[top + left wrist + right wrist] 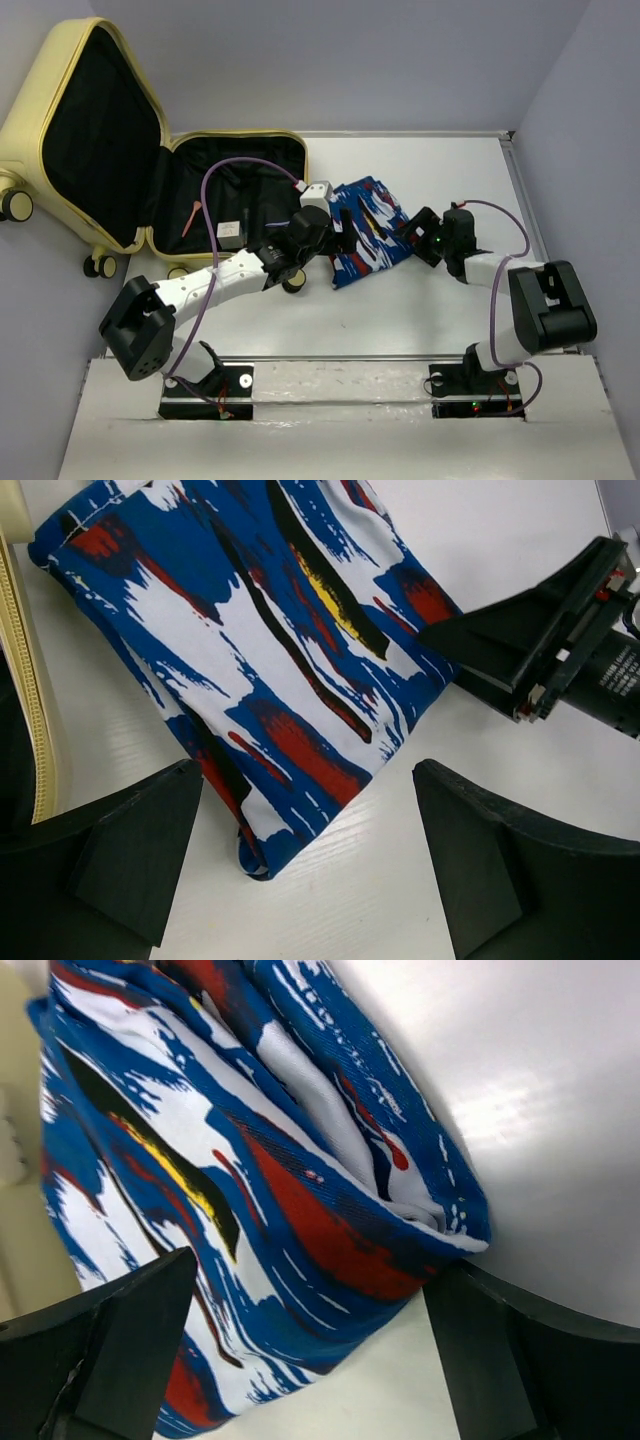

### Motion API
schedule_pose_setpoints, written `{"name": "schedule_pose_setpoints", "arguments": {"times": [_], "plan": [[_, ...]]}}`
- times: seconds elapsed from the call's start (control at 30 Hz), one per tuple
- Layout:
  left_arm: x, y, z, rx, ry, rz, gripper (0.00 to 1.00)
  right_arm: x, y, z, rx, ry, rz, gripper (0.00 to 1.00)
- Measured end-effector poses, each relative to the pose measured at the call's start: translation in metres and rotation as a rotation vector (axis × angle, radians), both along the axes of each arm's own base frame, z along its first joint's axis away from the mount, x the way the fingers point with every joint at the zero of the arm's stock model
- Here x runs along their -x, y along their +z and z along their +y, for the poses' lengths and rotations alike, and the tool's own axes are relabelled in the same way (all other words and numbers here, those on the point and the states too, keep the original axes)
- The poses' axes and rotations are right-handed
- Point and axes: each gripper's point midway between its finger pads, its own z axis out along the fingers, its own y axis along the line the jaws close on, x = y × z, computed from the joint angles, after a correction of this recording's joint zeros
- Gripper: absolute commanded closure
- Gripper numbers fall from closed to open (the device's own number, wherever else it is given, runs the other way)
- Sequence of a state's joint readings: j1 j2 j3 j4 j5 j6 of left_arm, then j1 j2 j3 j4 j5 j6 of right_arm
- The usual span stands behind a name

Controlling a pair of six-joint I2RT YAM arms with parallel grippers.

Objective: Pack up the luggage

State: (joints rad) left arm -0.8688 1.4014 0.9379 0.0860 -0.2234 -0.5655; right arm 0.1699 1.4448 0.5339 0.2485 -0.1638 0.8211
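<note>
Presently, left end effector (308,815) and right end effector (310,1310) were spread open; the cloth (365,230) should be pinched across its seemingly layered edge.

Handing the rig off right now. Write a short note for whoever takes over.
Left end effector: open, over the near corner of the folded blue patterned cloth, holding nothing.
Right end effector: open, straddling the cloth's right edge, not gripping.
Luggage: open at the far left of the table, lid up; the cloth lies on the table beside it.
Done: cloth not yet packed.
Left: put the cloth into the luggage.
</note>
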Motion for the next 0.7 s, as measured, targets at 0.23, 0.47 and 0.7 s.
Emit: {"name": "schedule_pose_setpoints", "arguments": {"times": [0.23, 0.47, 0.7], "plan": [[-0.002, 0.000, 0.003, -0.015, 0.012, -0.012, 0.01, -0.032, -0.010, 0.015, -0.123, 0.013, -0.011, 0.84], [-0.002, -0.002, 0.002, -0.019, 0.005, -0.010, 0.01, -0.029, -0.010, -0.037, -0.164, -0.145, 0.005, 0.92], [-0.011, -0.025, -0.028, -0.056, -0.032, 0.031, 0.01, 0.006, -0.009, -0.126, -0.091, -0.362, -0.025, 0.92]]}}
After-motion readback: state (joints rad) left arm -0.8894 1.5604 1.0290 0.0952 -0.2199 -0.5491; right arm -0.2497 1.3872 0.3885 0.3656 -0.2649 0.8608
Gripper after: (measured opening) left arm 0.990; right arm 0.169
